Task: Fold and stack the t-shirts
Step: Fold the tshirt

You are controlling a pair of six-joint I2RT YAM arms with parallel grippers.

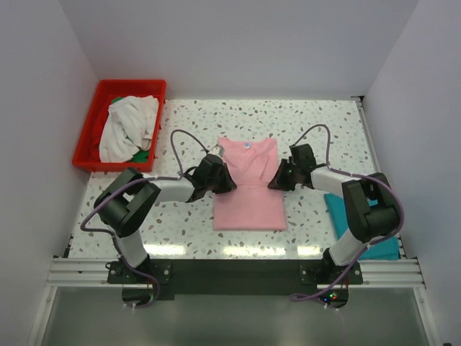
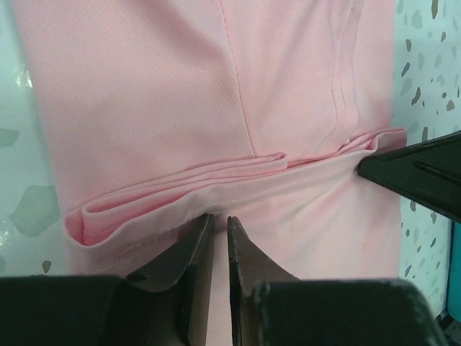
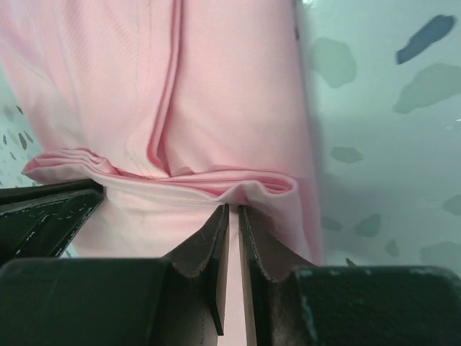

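At the middle of the speckled white terrazzo table [image 1: 324,130] lies the light pink cloth t-shirt [image 1: 248,205], its sleeves folded in so it forms a narrow rectangle, neck label toward the far side. Both arms reach forward and bend inward, their wrists low over the table and facing each other across the shirt. The left gripper [image 2: 220,220] sits at the shirt's left edge about halfway along its length, fingers nearly together just over the pink cloth. The right gripper [image 3: 233,209] mirrors it at the right edge, likewise nearly closed just over the fabric. Between them a raised ridge of layered cloth runs across the shirt. A teal cloth t-shirt [image 1: 346,213] lies flat by the right arm's elbow. An off-white cloth t-shirt [image 1: 130,126] is heaped over a green cloth t-shirt [image 1: 142,155] inside the red plastic crate [image 1: 86,133] at the far left.
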